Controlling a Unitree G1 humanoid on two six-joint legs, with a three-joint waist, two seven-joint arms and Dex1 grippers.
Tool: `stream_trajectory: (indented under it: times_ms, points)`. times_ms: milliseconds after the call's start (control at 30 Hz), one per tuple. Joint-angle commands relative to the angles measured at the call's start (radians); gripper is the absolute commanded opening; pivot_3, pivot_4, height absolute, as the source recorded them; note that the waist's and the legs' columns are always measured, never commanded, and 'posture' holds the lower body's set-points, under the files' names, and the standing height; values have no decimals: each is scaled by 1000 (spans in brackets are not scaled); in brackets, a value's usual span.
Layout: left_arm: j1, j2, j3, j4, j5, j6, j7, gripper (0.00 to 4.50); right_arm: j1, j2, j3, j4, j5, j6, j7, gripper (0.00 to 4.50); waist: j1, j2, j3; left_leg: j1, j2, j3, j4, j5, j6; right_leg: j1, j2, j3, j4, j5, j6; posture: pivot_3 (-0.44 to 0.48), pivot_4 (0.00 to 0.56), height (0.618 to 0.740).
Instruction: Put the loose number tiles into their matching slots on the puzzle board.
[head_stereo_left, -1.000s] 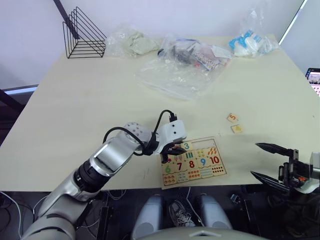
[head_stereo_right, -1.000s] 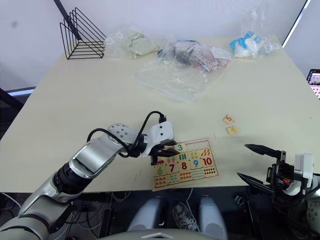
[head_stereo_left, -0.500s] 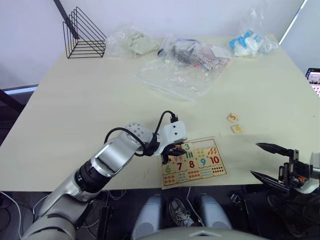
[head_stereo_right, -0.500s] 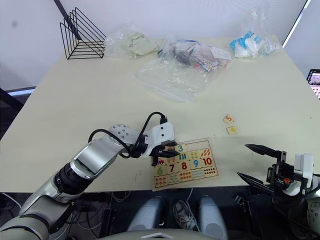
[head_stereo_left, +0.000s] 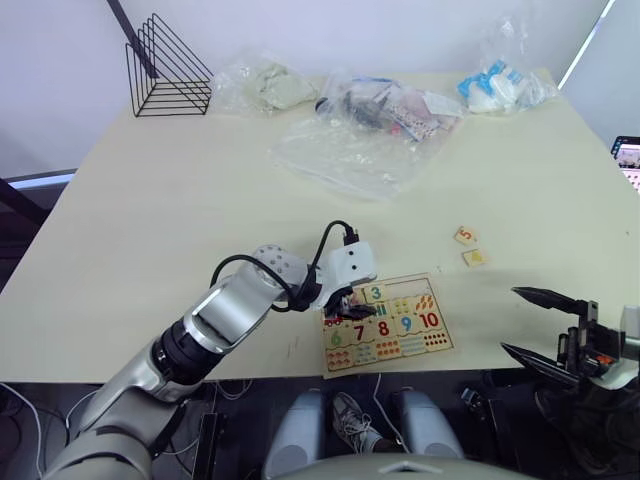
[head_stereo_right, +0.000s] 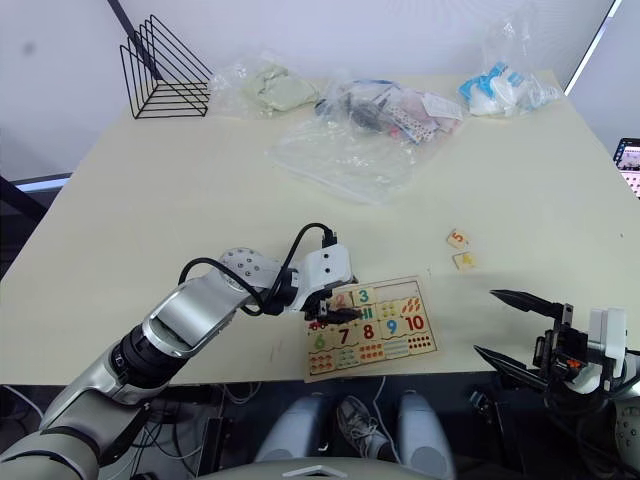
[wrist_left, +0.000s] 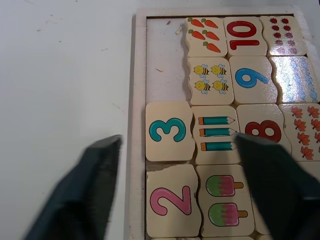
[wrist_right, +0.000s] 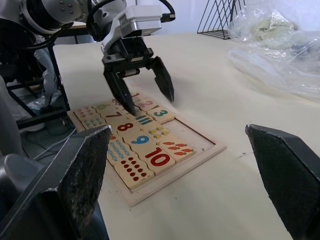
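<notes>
Wooden puzzle board (head_stereo_left: 440, 347) lies under the left gripper (wrist_right: 142, 92), jaws wide and empty above tile 3 (wrist_left: 168, 131), seated just right of tile 2 (wrist_left: 171, 201).

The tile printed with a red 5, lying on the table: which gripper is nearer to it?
Right. The right gripper hangs off the table's near edge, below the 5 tile; the left gripper sits over the puzzle board.

Bright even indoor light, soft faint shadows, glare on clear bags (head_stereo_left: 345, 155), blurred near gripper fingers (wrist_left: 90, 190)
</notes>
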Motion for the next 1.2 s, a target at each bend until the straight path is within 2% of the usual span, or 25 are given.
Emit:
stream_trajectory:
  times_ms: [33, 333, 500, 667, 700, 733, 833, 1000, 1200]
  points:
    - [-15, -2, 12, -13, 3, -5, -2, 4445, 2, -3, -25, -33, 13, -13, 1, 4500, 0, 0, 0, 0, 0, 1, 0, 0, 0, 0, 0, 0, 0, 0, 0, 0, 150, 740]
    - [-9, -6, 49, 5, -11, -40, -1, 4445, 5, 0, -26, -33, 13, -15, 0, 4500, 0, 0, 0, -4, 15, 25, 4, 0, 0, 0, -1, -5, 1, 0, 0, 0, 150, 740]
    - [-9, -4, 109, 61, -46, -139, -51, 4445, 12, 11, -23, -33, 8, -25, -7, 4500, 1, 0, 0, -12, 35, 49, 10, 0, 0, 0, -1, -13, 1, -1, 0, 0, 150, 740]
    - [-37, -49, 160, 157, -64, -191, -67, 4445, 11, 20, -21, -31, 4, -29, -9, 4500, 4, 0, 0, -14, 37, 56, 11, 0, 0, 0, -1, -13, 1, -1, 2, 0, 150, 740]
    - [-45, -60, 169, 178, -69, -203, -74, 3937, 10, 21, -21, -31, 4, -30, -9, 4500, 4, 0, 0, -14, 37, 56, 12, 0, 0, 0, -1, -13, 1, -1, 2, 0, 150, 740]
    - [-54, -64, 169, 197, -66, -226, -87, 3661, 9, 20, -21, -30, 5, -30, -9, 4500, 4, 0, 0, -14, 37, 56, 12, 0, 0, 0, -1, -14, 1, -1, 2, 0, 150, 740]
    - [-68, -72, 167, 235, -58, -273, -116, 2178, 6, 19, -21, -28, 5, -30, -10, 4500, 1, 0, 0, -14, 37, 56, 12, 0, 0, 0, -1, -14, 1, -1, 2, 0, 150, 740]
    - [-84, -75, 134, 291, -43, -353, -195, 51, 7, 19, -22, -23, 3, -34, -10, 4500, 1, 0, 0, -14, 37, 57, 12, 0, 0, 0, -1, -14, 1, -1, 2, 0, 150, 740]
    - [-88, -78, 89, 334, 0, -406, -258, 10, 11, 22, -24, -21, 2, -39, -11, 4500, 1, 0, 0, -14, 37, 58, 12, 0, 0, 0, -1, -14, 1, -1, 2, 0, 150, 740]
